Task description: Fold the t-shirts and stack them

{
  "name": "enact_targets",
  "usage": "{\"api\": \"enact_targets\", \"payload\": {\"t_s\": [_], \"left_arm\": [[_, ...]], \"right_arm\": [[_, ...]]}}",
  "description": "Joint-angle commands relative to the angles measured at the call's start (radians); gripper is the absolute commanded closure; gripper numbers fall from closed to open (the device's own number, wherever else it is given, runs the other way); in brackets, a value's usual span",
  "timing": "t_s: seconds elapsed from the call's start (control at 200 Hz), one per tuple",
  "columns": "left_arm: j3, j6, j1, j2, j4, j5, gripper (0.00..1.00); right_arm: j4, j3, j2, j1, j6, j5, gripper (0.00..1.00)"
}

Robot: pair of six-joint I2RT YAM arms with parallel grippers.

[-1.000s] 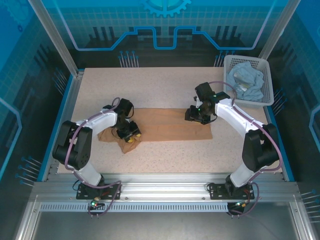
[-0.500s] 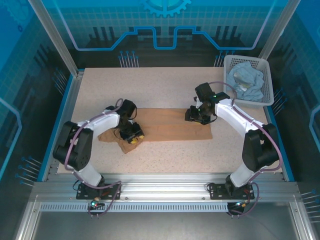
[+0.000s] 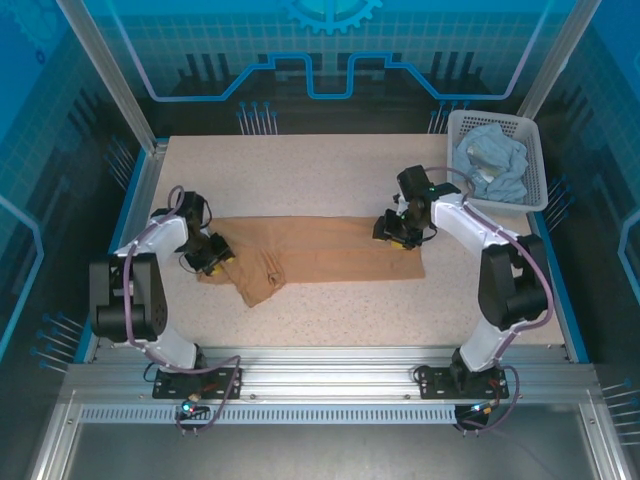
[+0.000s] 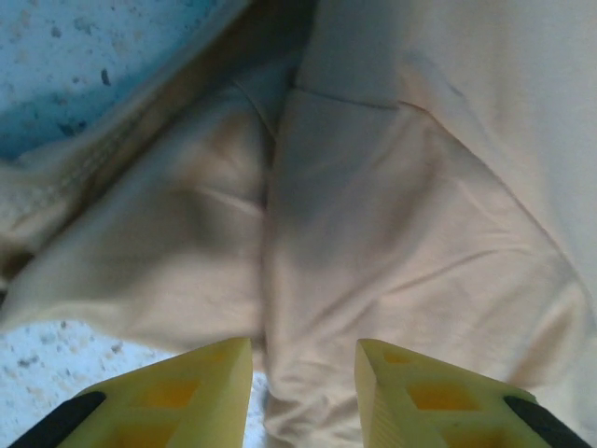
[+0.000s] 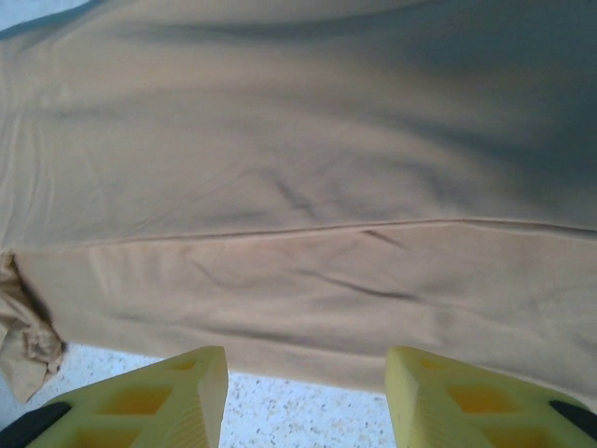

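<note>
The tan t-shirt (image 3: 330, 250) lies spread in a long band across the middle of the table, with a crumpled flap (image 3: 258, 285) at its near left. My left gripper (image 3: 210, 260) hovers low over the shirt's left end, open. In the left wrist view a cloth ridge (image 4: 280, 280) runs toward the gap of that gripper (image 4: 303, 350). My right gripper (image 3: 393, 232) is over the shirt's far right part, open. In the right wrist view the shirt's hem (image 5: 308, 336) lies just ahead of that gripper (image 5: 306, 359). The pale blue t-shirt (image 3: 492, 160) sits bunched in the basket.
The white lattice basket (image 3: 492, 116) stands at the table's far right corner. Speckled tabletop (image 3: 330, 180) lies bare behind and in front of the tan shirt. A blue raised edge (image 3: 137, 200) borders the table close to my left arm.
My left gripper has swung left, from the crumpled flap to the shirt's left end, and the cloth stayed put. The right gripper has barely shifted.
</note>
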Motion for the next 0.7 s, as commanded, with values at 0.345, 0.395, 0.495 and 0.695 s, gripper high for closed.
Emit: {"api": "enact_targets", "payload": {"t_s": [0.345,0.395,0.495,0.695], "left_arm": [[-0.067,0.076,0.007,0.029,0.083,0.037,0.74],[-0.066,0.075,0.007,0.030,0.089,0.034,0.79],[-0.060,0.067,0.007,0.018,0.106,0.021,0.86],[-0.018,0.053,0.007,-0.026,0.097,0.007,1.00]], "right_arm": [[-0.006,0.056,0.102,-0.041,0.054,-0.021,0.51],[-0.009,0.060,0.111,-0.042,0.055,-0.014,0.52],[-0.013,0.056,0.124,-0.047,0.057,0.000,0.52],[-0.016,0.054,0.131,-0.060,0.043,0.019,0.52]]}}
